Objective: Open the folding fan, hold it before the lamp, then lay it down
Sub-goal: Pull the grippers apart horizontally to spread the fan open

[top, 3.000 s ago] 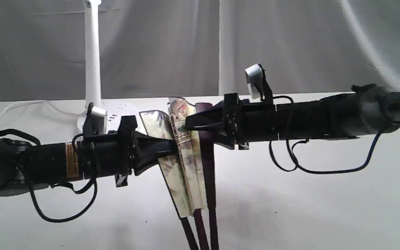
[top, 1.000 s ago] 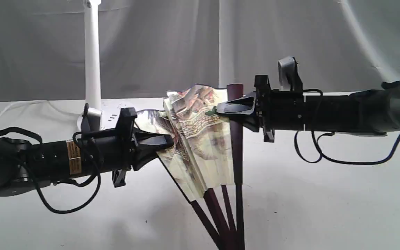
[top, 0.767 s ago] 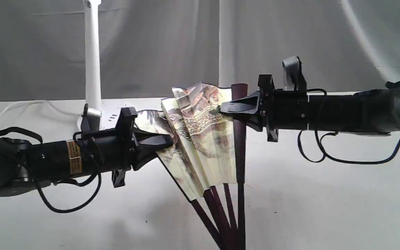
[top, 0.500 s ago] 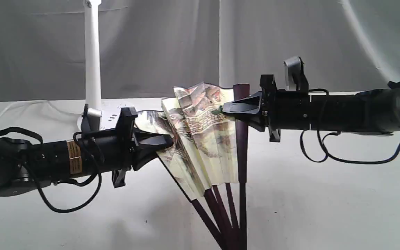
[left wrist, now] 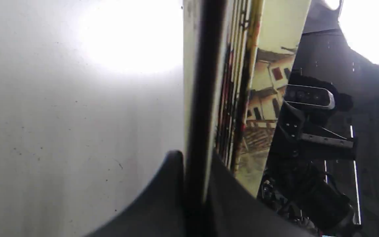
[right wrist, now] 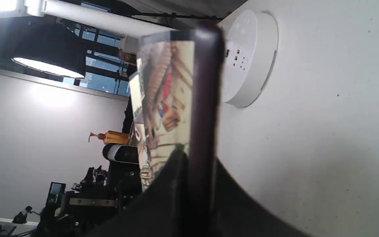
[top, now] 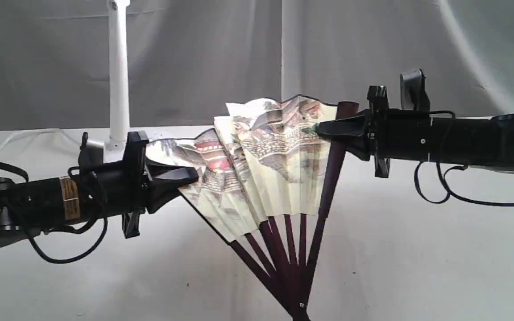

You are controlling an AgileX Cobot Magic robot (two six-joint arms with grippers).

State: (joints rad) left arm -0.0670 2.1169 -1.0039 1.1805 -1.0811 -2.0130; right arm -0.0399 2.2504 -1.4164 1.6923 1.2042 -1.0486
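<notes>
Left gripper (top: 189, 175): jaws closed tight on the left guard (top: 250, 264) of the folding fan (top: 266, 165), gripping at the outer edge of the paper leaf. Right gripper (top: 323, 129): jaws closed tight on the right guard (top: 333, 160), close to its top end. The fan is spread between the two grippers, partly open, with pleats bunched toward the middle. Its pivot (top: 300, 306) points down toward the near edge of the table (top: 417, 267); contact there cannot be judged. The leaf's arc faces up. The right guard is near upright, leaning slightly right, and the left guard leans steeply left. The lamp (top: 118, 80) stands by the table's far edge behind the left gripper, pole upright, base partly hidden.
</notes>
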